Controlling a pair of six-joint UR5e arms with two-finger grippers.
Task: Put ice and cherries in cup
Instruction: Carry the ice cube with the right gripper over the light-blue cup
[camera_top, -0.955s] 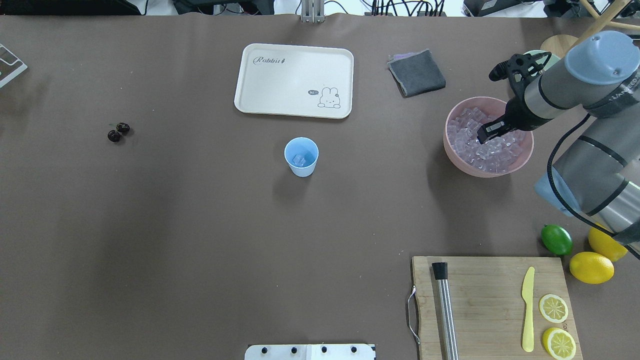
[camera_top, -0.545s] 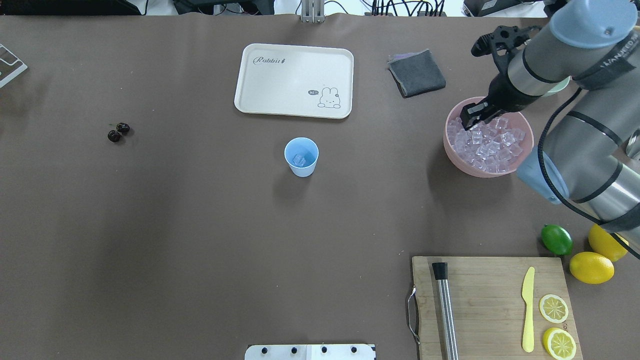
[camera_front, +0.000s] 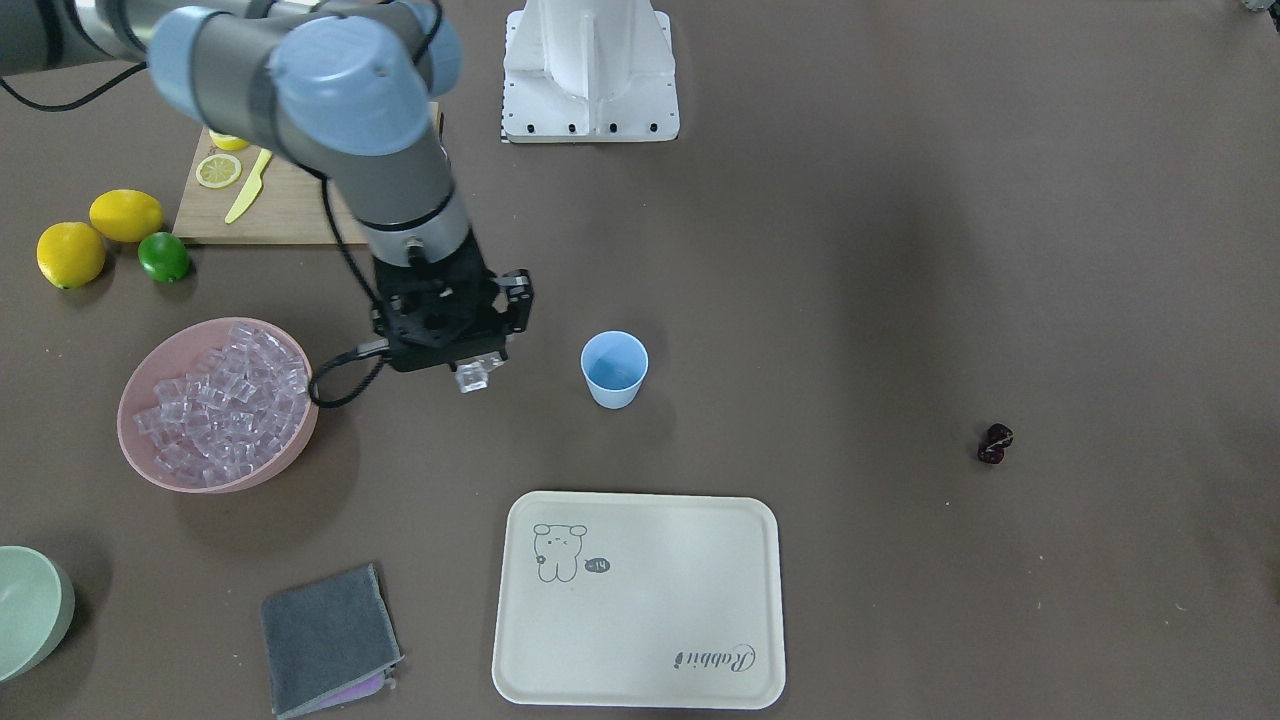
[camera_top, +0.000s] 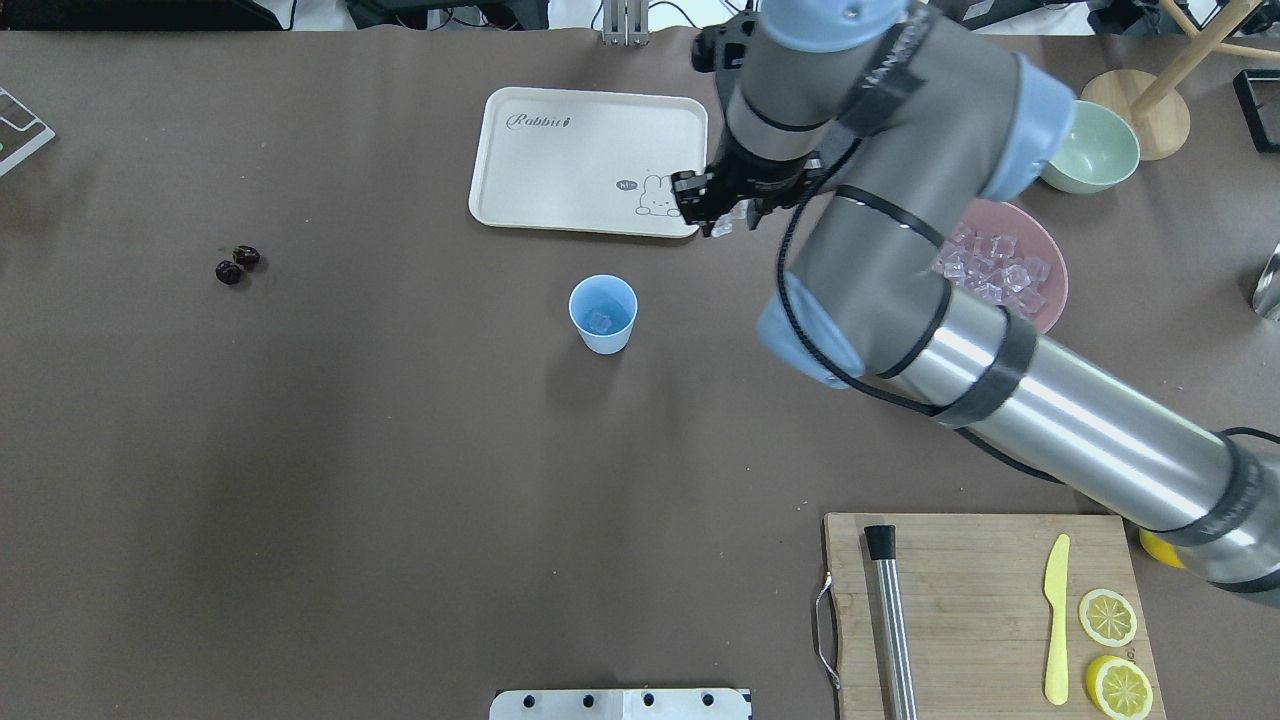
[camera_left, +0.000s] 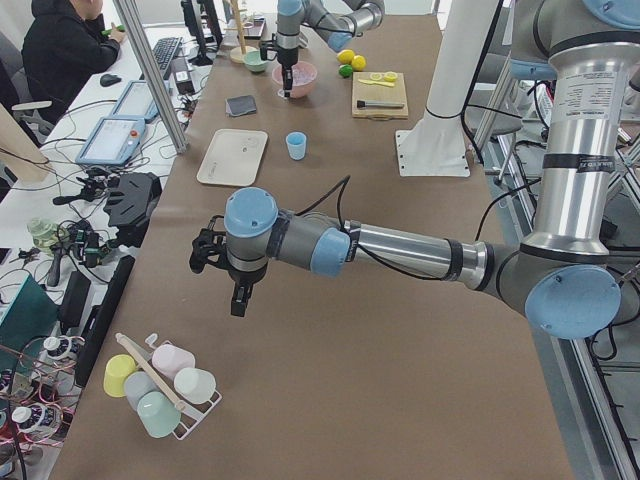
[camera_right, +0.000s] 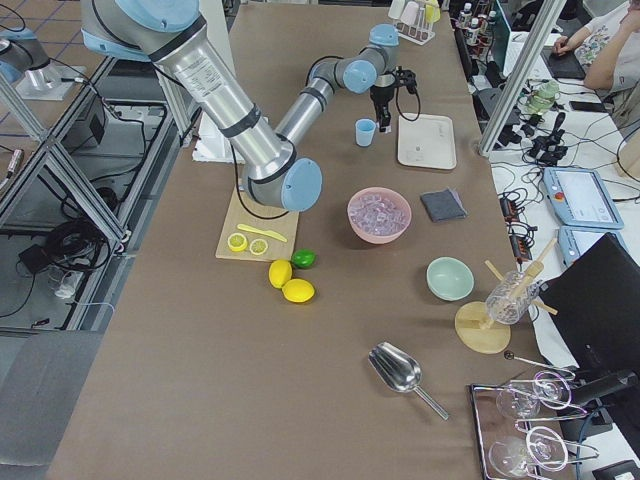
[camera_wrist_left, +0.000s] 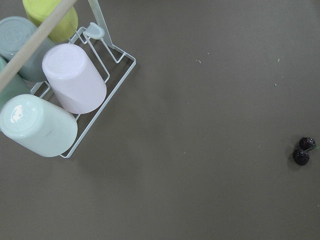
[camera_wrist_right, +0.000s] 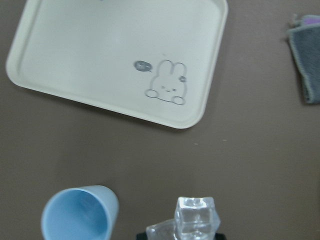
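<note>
The light blue cup stands mid-table with one ice cube inside; it also shows in the front view and the right wrist view. My right gripper is shut on two clear ice cubes and holds them above the table, to the right of the cup and a little beyond it, near the tray's corner. In the front view the gripper is apart from the cup. The cherries lie far left, also in the left wrist view. My left gripper hangs over the table's left end; I cannot tell whether it is open or shut.
A pink bowl full of ice sits at the right. A cream tray lies behind the cup. A grey cloth, green bowl, cutting board, lime and lemons are to the right. A cup rack stands far left.
My right gripper has lifted out of the pink bowl with two ice cubes and swung left to near the tray's corner, close to the cup.
</note>
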